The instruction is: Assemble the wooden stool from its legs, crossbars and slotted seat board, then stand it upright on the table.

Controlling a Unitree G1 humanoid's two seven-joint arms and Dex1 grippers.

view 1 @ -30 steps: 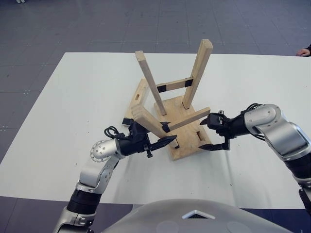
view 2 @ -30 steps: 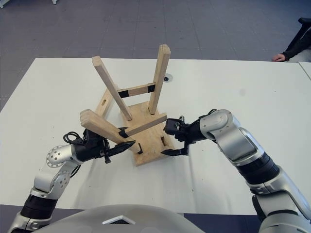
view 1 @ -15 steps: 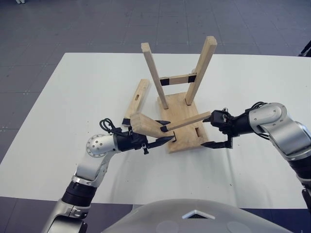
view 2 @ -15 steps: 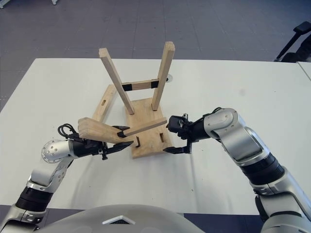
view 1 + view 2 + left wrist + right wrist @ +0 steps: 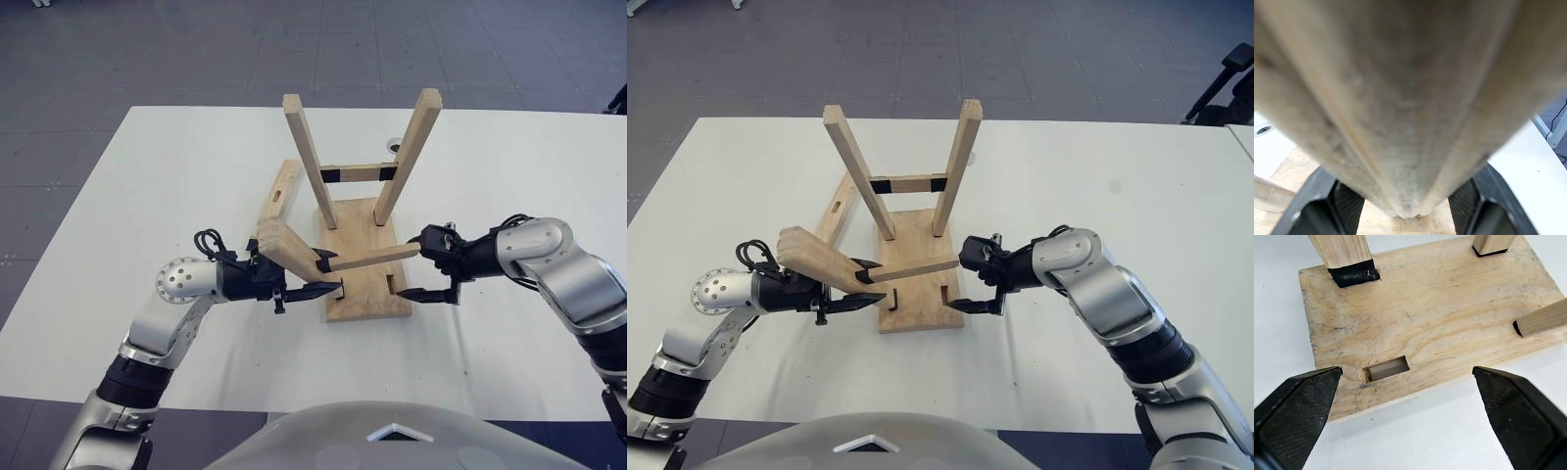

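White table (image 5: 147, 196) carries the seat board (image 5: 367, 294) flat at its middle, two legs (image 5: 304, 157) upright at its far end. The left gripper (image 5: 328, 272) clamps a third leg (image 5: 284, 245) tilted by the board's near left corner. The right gripper (image 5: 416, 266) gapes wide, empty, at its right edge.

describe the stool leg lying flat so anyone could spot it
On the white table, find the seat board with two upright legs. The loose leg lies flat beside the board's far left corner. Alone among the legs, it is lying down, untouched, its slot facing up.
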